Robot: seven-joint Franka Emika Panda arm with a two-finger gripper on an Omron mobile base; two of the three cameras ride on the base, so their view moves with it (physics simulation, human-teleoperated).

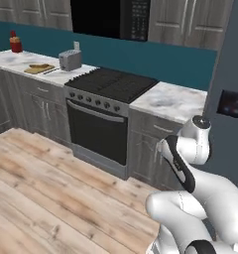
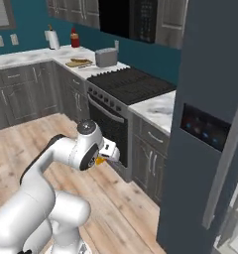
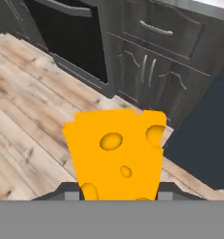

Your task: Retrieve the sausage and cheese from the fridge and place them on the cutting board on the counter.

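A yellow-orange cheese [image 3: 116, 154] wedge with holes stands between my gripper's [image 3: 118, 193] fingertips, which are shut on its sides. From the right base view the cheese [image 2: 99, 160] is an orange bit at the hand, with the gripper [image 2: 107, 155] low in front of the oven. The tan cutting board [image 1: 39, 69] lies on the far left counter [image 1: 170, 101] beside the toaster. A slim dark sausage [image 2: 80, 61] rests on the board [image 2: 77, 64]. The blue-grey fridge [image 2: 205, 124] stands at the right, its door swung open.
A black stove with its oven [image 1: 98, 126] stands between the counter stretches. A silver toaster [image 1: 70, 60], a red bottle [image 1: 15, 43] and a paper towel roll [image 2: 52, 38] stand by the far wall. Wooden floor [image 1: 51, 188] spreads to the left.
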